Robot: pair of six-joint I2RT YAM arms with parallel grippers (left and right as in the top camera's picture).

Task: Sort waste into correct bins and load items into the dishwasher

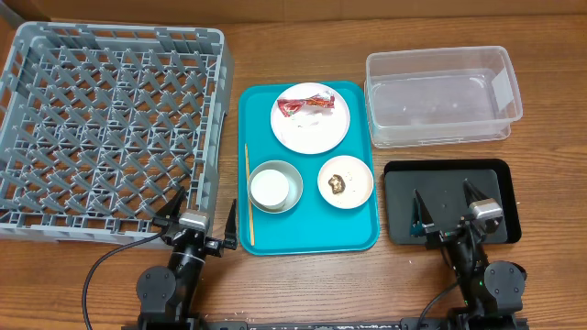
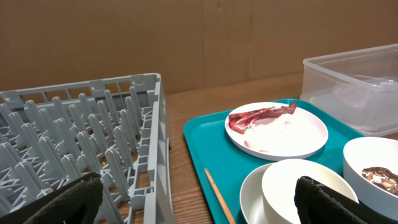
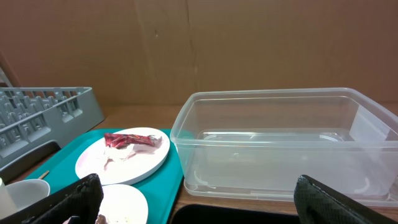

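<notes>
Brown tabletop point(image 1: 303, 284), nothing started yet: left hand point(image 1: 194, 203) and right hand point(image 1: 444, 197) sit wide and empty, so I'd say the red wrapper point(image 1: 307, 104) wants a forward reach first.

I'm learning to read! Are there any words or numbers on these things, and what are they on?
Nothing here can be read.
Red wrapper on the large plate: any print is too small and blurred to read.
Clear tub: a pale patch on its right wall, no words legible.
</notes>
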